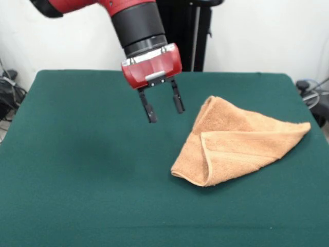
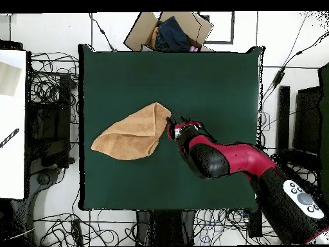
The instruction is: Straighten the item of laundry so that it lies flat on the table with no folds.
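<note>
Towel nowhere near flat yet. Sitting folded over on itself on the green table, bunched into a rough triangle with one long pointed corner sticking out to the side and a doubled-over hem running down the middle. Looks like at least two layers stacked, maybe more underneath, hard to say.

Gripper hanging in the air just beside the towel's upper corner, fingers spread apart, holding nothing. Not touching cloth or table, going by the gap under the tips in the front view. Same story from overhead: parked right at the edge of the towel, close to the tip nearest the arm.

So, probably the lining-up stage before a grab. Next move likely needs dropping onto one loose corner or the top flap only, pinching just that layer, then dragging it outward to open the fold. Catching both layers would just slide the whole bundle around.

Cardboard box of stuff off the far table edge, not involved.
</note>
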Action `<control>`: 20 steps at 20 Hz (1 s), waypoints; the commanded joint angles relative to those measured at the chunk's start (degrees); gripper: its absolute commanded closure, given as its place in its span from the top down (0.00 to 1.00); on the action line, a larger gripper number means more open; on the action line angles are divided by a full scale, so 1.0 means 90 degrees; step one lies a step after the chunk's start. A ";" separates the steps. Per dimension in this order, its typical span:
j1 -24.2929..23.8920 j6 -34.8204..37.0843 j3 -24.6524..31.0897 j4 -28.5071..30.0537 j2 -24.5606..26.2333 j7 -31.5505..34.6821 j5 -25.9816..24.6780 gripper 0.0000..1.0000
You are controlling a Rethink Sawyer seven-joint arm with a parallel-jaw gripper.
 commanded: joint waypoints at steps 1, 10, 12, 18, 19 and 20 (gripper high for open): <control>0.0052 0.0905 0.0582 -0.0485 0.1178 -0.0501 0.0025 1.00; -0.0042 0.1113 0.1044 -0.0822 0.2501 -0.0703 0.0093 1.00; -0.0055 0.1062 0.1087 -0.0835 0.2577 -0.0659 0.0046 1.00; -0.0184 0.1106 0.1234 -0.0918 0.2656 -0.0680 -0.0007 1.00; -0.0200 0.1146 0.1252 -0.0947 0.2663 -0.0713 -0.0012 1.00; -0.0206 0.1209 0.1264 -0.0994 0.2681 -0.0763 -0.0006 1.00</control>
